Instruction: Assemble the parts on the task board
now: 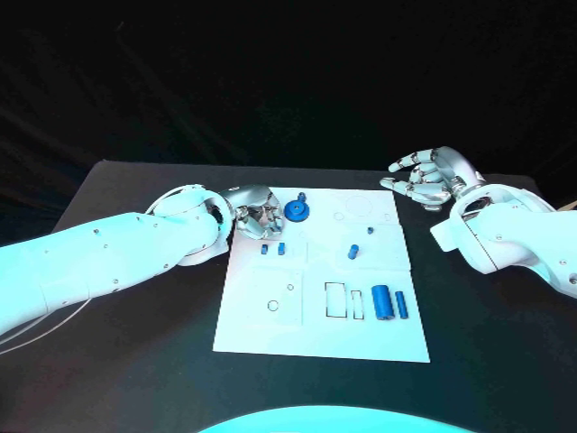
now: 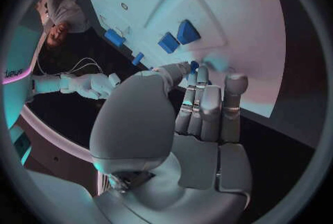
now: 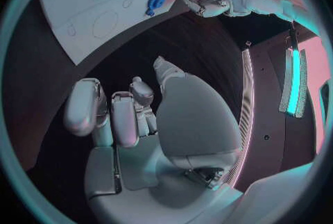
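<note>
Beside the left hand (image 1: pixel 252 219) on the task board (image 1: pixel 317 336) lies a round blue part (image 1: pixel 297 212); its fingertips (image 2: pixel 196 75) meet there, grip unclear; right hand (image 1: pixel 427 179) hovers apart, fingers loosely curled, empty.

- The task board (image 1: pixel 325 338) lies at the centre of the surface (image 1: pixel 120 361).
- A round part (image 1: pixel 297 211) sits toward the board's 11 o'clock — the left hand (image 1: pixel 251 219) is just beside it, at its 9 o'clock.
- Two small parts (image 1: pixel 273 247) lie just below that hand.
- Two long parts (image 1: pixel 390 302) lie side by side toward the board's 4 o'clock.
- The right hand (image 1: pixel 427 179) is off the board, at its 1 o'clock.
</note>
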Available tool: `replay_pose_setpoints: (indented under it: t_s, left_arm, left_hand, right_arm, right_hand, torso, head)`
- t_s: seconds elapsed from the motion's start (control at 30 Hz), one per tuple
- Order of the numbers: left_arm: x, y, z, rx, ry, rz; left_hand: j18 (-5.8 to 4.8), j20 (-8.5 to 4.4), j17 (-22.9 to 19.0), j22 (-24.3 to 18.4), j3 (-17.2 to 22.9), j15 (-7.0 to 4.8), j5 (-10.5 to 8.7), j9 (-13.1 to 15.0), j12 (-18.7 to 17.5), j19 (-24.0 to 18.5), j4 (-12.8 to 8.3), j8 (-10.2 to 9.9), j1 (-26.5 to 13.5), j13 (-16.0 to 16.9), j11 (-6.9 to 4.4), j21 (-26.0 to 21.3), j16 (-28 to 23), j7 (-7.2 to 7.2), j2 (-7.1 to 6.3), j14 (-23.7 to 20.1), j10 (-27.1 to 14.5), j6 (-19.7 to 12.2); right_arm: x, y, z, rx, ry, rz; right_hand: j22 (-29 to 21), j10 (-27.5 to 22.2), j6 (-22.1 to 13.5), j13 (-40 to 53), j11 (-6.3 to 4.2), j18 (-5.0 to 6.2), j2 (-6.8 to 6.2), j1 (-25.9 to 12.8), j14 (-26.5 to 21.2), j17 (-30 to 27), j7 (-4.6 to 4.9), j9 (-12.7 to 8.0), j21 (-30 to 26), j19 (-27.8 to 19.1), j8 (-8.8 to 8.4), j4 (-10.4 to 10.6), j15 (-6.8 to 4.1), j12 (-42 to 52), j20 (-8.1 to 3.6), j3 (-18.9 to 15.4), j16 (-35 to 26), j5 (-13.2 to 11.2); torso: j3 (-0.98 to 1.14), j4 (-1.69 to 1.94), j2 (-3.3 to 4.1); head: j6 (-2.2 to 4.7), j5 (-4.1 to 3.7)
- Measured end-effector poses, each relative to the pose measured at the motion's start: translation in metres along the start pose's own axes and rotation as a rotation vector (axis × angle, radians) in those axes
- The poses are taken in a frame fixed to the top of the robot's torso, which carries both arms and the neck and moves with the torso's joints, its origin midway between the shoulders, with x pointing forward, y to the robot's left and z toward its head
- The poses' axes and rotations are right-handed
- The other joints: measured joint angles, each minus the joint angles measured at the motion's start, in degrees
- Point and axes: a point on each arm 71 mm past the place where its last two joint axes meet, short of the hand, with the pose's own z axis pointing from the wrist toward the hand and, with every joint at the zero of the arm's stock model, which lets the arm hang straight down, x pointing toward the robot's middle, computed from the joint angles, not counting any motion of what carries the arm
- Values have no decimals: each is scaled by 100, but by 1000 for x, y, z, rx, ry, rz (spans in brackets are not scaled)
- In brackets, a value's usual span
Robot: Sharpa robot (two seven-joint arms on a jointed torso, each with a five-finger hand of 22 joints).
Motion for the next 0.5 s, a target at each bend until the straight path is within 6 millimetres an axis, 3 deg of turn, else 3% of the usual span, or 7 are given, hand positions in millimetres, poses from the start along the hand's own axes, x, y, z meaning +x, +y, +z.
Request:
replay_pose_setpoints:
  t_s: [0.5]
  left_arm:
    - [1,3,-1,-7,-6,-7]
  left_hand:
    - [0,20,-26,-30,15,22,0,-54,-45,-19,14,-131,-30,15,18,-33,0,21,-30,-22,18,-142]
  right_arm:
    - [0,0,0,0,0,0]
  right_hand:
    - [0,0,0,0,0,0,0,0,0,-1,0,-4,0,0,0,0,0,0,0,0,0,0]
  torso:
    - [2,-1,1]
  head:
    - [4,0]
